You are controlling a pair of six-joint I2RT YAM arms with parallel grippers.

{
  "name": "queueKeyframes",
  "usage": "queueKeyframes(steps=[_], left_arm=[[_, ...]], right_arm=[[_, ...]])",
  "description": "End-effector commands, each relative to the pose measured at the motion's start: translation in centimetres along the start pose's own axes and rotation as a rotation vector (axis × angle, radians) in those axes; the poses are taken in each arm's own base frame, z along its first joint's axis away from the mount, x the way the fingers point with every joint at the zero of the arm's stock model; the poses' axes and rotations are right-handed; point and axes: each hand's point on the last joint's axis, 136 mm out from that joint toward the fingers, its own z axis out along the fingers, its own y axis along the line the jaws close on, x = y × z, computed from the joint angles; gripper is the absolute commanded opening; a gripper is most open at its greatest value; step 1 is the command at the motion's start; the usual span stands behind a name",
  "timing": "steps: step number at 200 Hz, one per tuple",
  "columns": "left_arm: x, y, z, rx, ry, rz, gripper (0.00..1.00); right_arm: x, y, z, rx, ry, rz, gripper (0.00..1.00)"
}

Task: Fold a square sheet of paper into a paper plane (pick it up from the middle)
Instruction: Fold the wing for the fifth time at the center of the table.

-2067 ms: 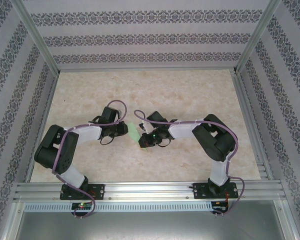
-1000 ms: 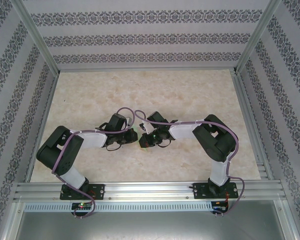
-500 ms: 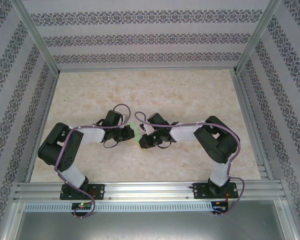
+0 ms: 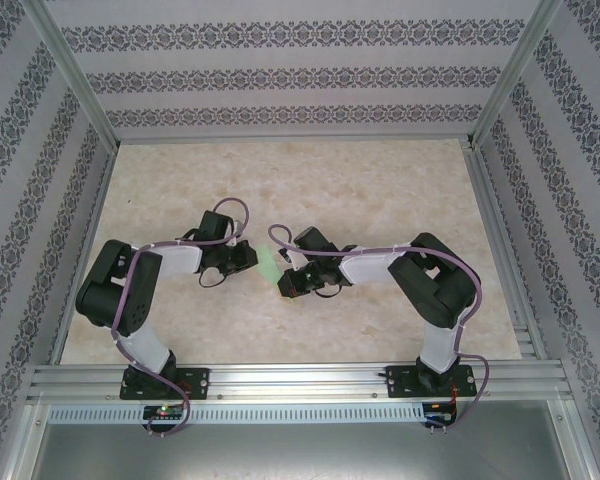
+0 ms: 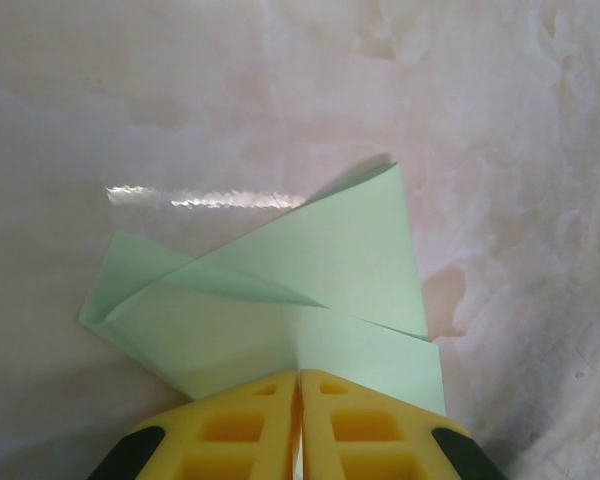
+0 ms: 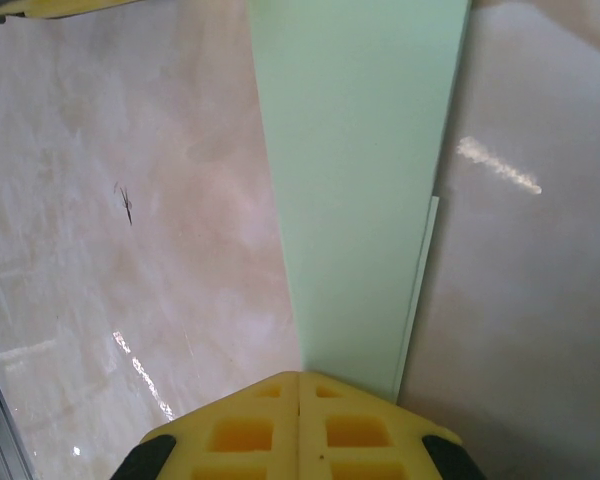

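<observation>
The square sheet of paper (image 4: pixel 270 266) is pale green and folded, held just above the table between my two grippers. In the left wrist view, the sheet of paper (image 5: pixel 280 290) shows a centre crease and triangular flaps fanning out from my left gripper (image 5: pixel 298 376), which is slightly open at its edge. From the right wrist, the sheet of paper (image 6: pixel 360 180) runs away as a long flat strip out of my right gripper (image 6: pixel 298 376), shut on it. From above, the left gripper (image 4: pixel 253 256) and right gripper (image 4: pixel 287 282) face each other across the paper.
The marble-patterned table (image 4: pixel 380 190) lies bare around the arms. Patterned walls and aluminium frame posts (image 4: pixel 75 95) enclose it. A rail (image 4: pixel 300 380) carrying both arm bases runs along the near edge. A yellow fingertip of the left gripper (image 6: pixel 40 8) peeks in at the right wrist view's top left.
The left gripper has drawn back to the left and slightly farther away from the right gripper, so more green paper shows between them. The right gripper has barely moved.
</observation>
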Motion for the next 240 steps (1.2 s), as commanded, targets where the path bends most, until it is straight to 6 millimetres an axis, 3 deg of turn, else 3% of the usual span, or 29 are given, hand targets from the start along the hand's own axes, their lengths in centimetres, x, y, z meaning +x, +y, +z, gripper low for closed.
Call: queueKeyframes(steps=[1,44,82,112,162,207,240], left_arm=[[-3.4,6.8,-1.1,-0.256,-0.129,-0.049,0.11],[-4.9,8.1,-2.2,-0.279,-0.162,-0.067,0.11],[-6.5,7.0,-3.4,-0.271,-0.190,-0.031,0.11],[-6.8,3.9,-4.8,-0.164,-0.208,0.002,0.12],[-4.1,-2.6,-6.7,0.071,-0.241,0.046,0.13],[-0.6,-5.9,-4.1,0.166,-0.149,0.098,0.13],[-0.1,-6.4,-1.1,0.139,-0.095,0.116,0.13]], right_arm=[[8.8,-7.7,0.3,0.297,0.242,0.141,0.00],[8.9,-7.6,0.4,0.297,0.241,0.142,0.00],[8.9,-7.5,0.5,0.296,0.241,0.139,0.00],[8.6,-7.3,0.4,0.292,0.231,0.138,0.00],[7.5,-6.7,0.5,0.272,0.186,0.147,0.00],[6.8,-6.0,0.5,0.239,0.157,0.142,0.00],[6.3,-5.5,0.2,0.225,0.134,0.123,0.00]])
